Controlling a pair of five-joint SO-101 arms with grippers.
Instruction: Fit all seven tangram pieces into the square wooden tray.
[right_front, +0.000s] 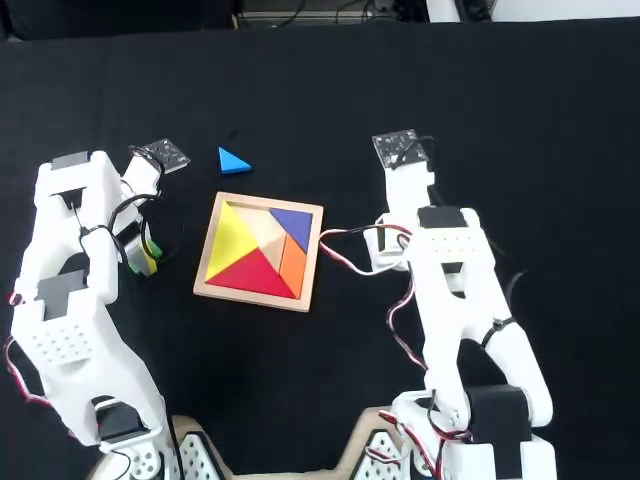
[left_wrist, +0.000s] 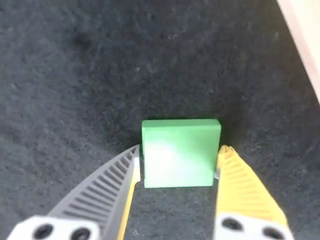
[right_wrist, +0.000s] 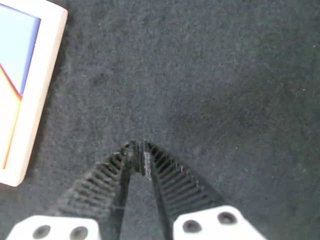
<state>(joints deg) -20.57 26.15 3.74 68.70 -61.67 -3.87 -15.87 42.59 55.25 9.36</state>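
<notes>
So far four pieces lie in the square wooden tray, frame centre: yellow triangle, red triangle, dark blue piece, orange piece. A pale patch at the tray's upper middle looks unfilled; cannot tell for sure. Left to place: small blue triangle, on the table above-left of the tray, and the green square, between the left claw's open fingers left of the tray. Right claw pinched together, empty. Seventh piece not located
</notes>
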